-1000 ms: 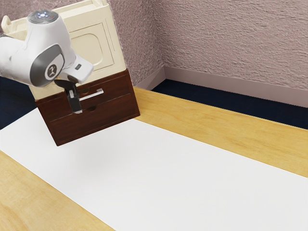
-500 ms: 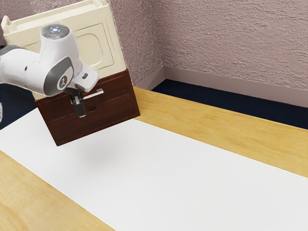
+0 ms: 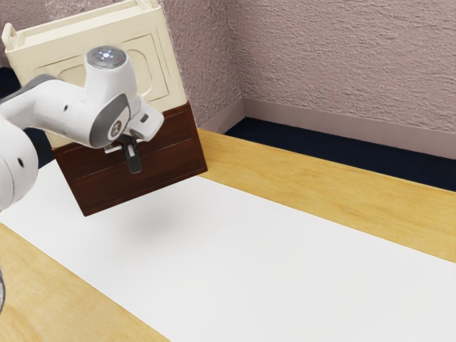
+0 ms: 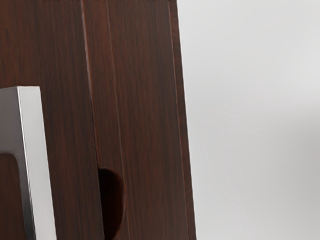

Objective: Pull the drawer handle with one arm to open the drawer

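Indoor room corner, lab-like setup

Rough pinkish-grey plaster walls (image 3: 342, 64) meet at a corner, plain mauve baseboard (image 3: 342, 128) below, dark navy floor (image 3: 285, 141). Pale wood-grain table (image 3: 306, 178) with flat white rectangular sheet (image 3: 249, 263), plus jointed white robot arm (image 3: 53, 103): reads lab; exact room type unclear.

no legible text, no readable labels or signs

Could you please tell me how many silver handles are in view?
1 handle, on the brown upper drawer, partly behind the end effector; the arm may hide others.
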